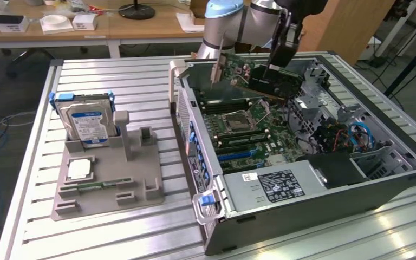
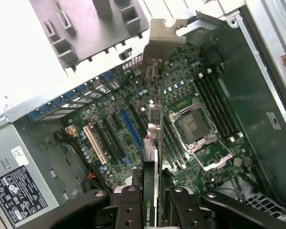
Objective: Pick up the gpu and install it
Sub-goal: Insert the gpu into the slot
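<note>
We pinch the gpu (image 1: 242, 73) in our gripper (image 1: 270, 73), tilted over the board (image 1: 266, 138), one o'clock of the socket (image 1: 235, 120) in the exterior view; its bracket (image 2: 164, 38) could snag the case (image 1: 324, 216).

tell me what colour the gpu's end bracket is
Silvery grey; the gpu bracket shows best in the wrist view.

The thin dark gpu card (image 2: 156, 129) carries a silvery metal bracket (image 2: 166, 40). The flat green motherboard (image 1: 255, 135) shows one blue slot (image 2: 131, 128). The thick silver hard drive (image 1: 85, 106) wears a blue-white label (image 1: 91, 131).
</note>
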Tool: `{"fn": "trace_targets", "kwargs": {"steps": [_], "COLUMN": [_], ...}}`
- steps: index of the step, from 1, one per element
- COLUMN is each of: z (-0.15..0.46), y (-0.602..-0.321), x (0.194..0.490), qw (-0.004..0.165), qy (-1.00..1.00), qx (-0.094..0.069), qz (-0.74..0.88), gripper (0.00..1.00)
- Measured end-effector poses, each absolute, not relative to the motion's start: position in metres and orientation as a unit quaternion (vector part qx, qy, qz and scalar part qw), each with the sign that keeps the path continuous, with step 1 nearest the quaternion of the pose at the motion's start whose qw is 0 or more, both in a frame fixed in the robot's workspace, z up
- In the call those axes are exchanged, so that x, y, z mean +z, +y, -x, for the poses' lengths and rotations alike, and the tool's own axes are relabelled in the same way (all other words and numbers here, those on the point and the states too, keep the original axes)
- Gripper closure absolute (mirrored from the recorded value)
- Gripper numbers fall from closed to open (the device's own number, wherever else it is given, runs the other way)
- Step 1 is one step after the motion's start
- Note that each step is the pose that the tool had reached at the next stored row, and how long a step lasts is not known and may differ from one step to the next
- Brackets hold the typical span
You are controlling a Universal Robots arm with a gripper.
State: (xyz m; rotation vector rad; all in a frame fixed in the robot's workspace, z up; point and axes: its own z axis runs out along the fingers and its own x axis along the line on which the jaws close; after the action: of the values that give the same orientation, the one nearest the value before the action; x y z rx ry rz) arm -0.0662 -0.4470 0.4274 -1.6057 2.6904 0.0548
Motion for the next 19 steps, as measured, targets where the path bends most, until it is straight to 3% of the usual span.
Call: {"fn": "trace_targets", "kwargs": {"steps": [19], "z": [0.0663], "y": [-0.447], "x": [0.4273], "qw": [0.002], "qy": [0.804], "qx": [0.018], "qz": [0.594], "gripper": [0.74]}}
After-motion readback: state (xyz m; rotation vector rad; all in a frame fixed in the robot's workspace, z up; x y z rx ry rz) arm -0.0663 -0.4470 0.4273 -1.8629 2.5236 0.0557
